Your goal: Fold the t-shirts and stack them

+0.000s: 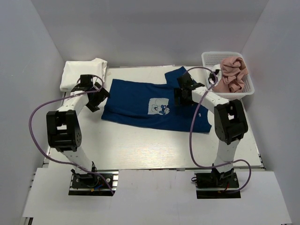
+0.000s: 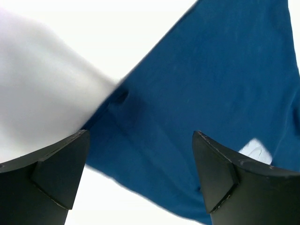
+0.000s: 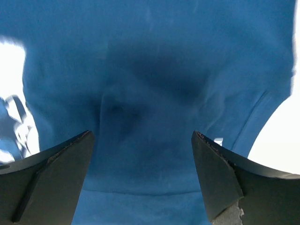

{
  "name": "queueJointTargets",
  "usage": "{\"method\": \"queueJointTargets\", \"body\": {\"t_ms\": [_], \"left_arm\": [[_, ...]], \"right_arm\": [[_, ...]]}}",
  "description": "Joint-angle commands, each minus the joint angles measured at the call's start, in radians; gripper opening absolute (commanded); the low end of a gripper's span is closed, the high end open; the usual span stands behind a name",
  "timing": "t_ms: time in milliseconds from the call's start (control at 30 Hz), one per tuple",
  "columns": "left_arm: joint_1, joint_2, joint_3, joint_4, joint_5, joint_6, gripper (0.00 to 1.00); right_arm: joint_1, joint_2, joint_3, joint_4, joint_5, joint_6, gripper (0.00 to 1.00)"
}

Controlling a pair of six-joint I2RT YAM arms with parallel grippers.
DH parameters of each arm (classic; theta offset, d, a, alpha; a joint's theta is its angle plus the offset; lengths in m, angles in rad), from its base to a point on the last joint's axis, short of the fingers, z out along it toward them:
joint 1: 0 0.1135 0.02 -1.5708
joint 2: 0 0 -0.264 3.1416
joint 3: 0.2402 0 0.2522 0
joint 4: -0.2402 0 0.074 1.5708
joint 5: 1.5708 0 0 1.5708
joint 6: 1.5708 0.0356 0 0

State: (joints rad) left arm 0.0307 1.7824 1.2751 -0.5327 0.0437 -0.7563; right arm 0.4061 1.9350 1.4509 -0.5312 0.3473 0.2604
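Note:
A navy blue t-shirt (image 1: 140, 103) with a pale square cartoon print (image 1: 159, 107) lies spread flat in the middle of the table. My left gripper (image 1: 97, 97) is open and empty, just above the shirt's left edge (image 2: 154, 154). My right gripper (image 1: 183, 96) is open and empty, low over the shirt's right part (image 3: 150, 122) near the collar. A folded white t-shirt (image 1: 82, 72) lies at the back left corner. A dusty pink t-shirt (image 1: 233, 71) is bunched in the basket.
A white plastic mesh basket (image 1: 211, 58) stands at the back right corner. White walls close in the table at the back and both sides. Purple cables loop off both arms over the table.

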Motion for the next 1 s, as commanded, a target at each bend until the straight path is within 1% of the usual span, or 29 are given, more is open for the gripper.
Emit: {"method": "queueJointTargets", "body": {"t_ms": [0,67,167,267,300,400,667,833,967], "left_arm": [[-0.002,-0.141,-0.075,0.019,0.011,0.028,1.0],[-0.002,-0.196,-0.134,0.037,0.024,0.028,1.0],[-0.012,-0.216,-0.172,0.057,0.048,0.038,1.0],[-0.022,-0.206,-0.181,0.048,0.048,0.038,1.0],[-0.022,-0.196,-0.181,0.048,0.048,0.038,1.0],[-0.043,-0.155,-0.172,0.074,0.108,0.029,1.0],[-0.094,-0.022,-0.141,0.126,0.099,-0.029,1.0],[-0.115,0.012,-0.128,0.171,0.111,-0.063,1.0],[-0.135,0.023,-0.086,0.162,0.131,-0.063,1.0]], "right_arm": [[0.003,-0.134,-0.119,0.037,-0.063,0.017,0.9],[0.008,-0.2,-0.202,0.088,-0.126,0.026,0.9],[0.007,-0.274,-0.326,0.163,-0.223,0.033,0.9],[0.01,-0.286,-0.346,0.194,-0.264,0.043,0.9],[0.013,-0.283,-0.357,0.195,-0.268,0.054,0.9],[0.008,-0.295,-0.389,0.23,-0.271,0.059,0.9],[0.004,-0.301,-0.428,0.255,-0.245,0.059,0.9],[0.003,-0.28,-0.451,0.25,-0.257,0.051,0.9],[0.003,-0.262,-0.462,0.244,-0.245,0.051,0.9]]}}
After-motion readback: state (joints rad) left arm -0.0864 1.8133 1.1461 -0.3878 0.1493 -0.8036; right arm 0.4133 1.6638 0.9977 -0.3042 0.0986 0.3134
